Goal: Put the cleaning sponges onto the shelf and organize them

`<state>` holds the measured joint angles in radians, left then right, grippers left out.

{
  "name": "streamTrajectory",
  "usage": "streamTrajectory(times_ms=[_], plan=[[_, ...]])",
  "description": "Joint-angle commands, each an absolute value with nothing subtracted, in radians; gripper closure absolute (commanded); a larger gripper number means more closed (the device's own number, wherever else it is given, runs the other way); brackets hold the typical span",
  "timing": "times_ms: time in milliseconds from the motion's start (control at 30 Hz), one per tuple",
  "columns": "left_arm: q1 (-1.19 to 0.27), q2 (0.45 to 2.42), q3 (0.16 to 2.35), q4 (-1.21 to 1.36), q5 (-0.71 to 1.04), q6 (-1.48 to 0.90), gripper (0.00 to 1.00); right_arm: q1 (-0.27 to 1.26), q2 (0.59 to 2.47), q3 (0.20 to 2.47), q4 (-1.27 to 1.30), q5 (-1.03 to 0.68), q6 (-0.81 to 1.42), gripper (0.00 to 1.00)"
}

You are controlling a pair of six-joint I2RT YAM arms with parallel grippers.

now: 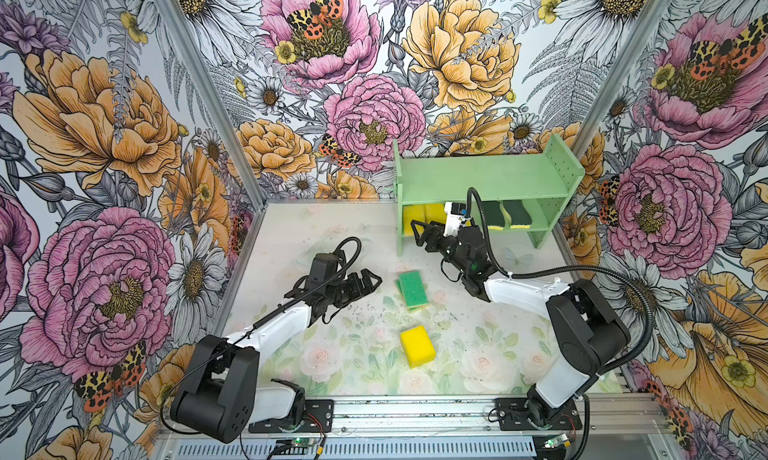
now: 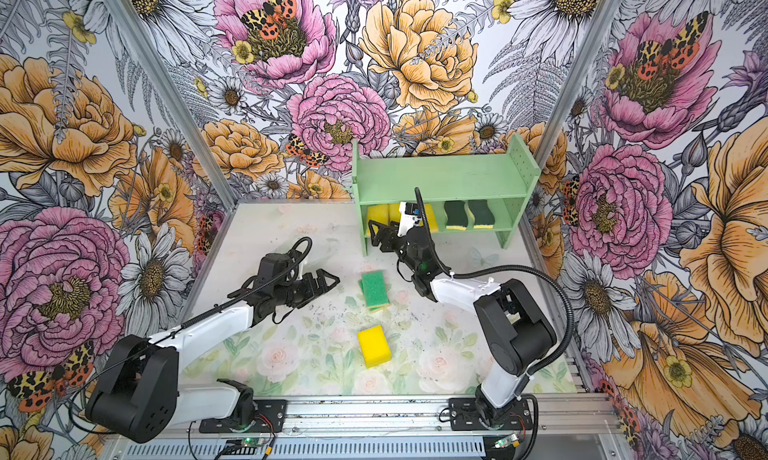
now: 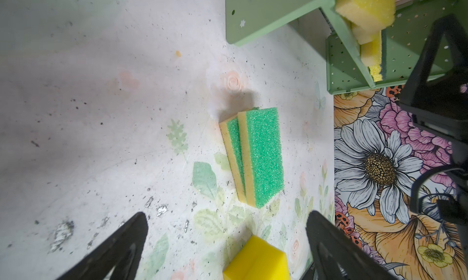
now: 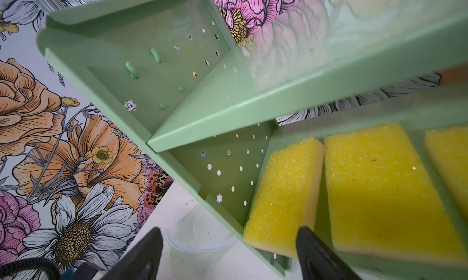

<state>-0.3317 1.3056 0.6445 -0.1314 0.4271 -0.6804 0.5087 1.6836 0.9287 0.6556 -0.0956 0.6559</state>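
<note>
A pale, flower-printed surface (image 1: 332,237) carries a mint-green two-tier shelf (image 1: 490,175) with hole-pierced side panels, standing at the back right against the wall. The right gripper (image 1: 417,231) hangs at the shelf's front left corner, jaws apart and holding nothing. The left gripper (image 1: 372,281) hovers over the middle of the surface, jaws likewise spread and empty.

On the lower tier, plain yellow foam sponges (image 4: 379,190) stand on edge at the left end and two dark-green-topped wavy sponges (image 1: 505,214) stand towards the right. Two teal-green-topped yellow sponges (image 1: 411,289) lie stacked, slightly offset, mid-surface just beside the left gripper. One plain yellow sponge (image 1: 417,345) lies nearer the front.
</note>
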Motion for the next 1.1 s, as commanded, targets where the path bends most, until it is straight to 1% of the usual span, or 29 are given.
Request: streamTrajectory(times_ms=[0, 333, 633, 1067], plan=[[-0.342, 1.293, 0.672, -0.141, 0.396, -0.664, 0.01, 0.498, 1.705, 0.911, 0.711, -0.158, 0.710, 0.16], [-0.345, 1.295, 0.672, -0.146, 0.388, -0.664, 0.01, 0.495, 1.748, 0.893, 0.778, -0.222, 0.780, 0.19], [-0.351, 1.295, 0.672, -0.147, 0.380, -0.668, 0.01, 0.495, 1.735, 0.870, 0.764, -0.209, 0.774, 0.19], [-0.353, 1.313, 0.681, -0.149, 0.379, -0.663, 0.01, 0.493, 1.788, 0.917, 0.762, -0.199, 0.763, 0.20]])
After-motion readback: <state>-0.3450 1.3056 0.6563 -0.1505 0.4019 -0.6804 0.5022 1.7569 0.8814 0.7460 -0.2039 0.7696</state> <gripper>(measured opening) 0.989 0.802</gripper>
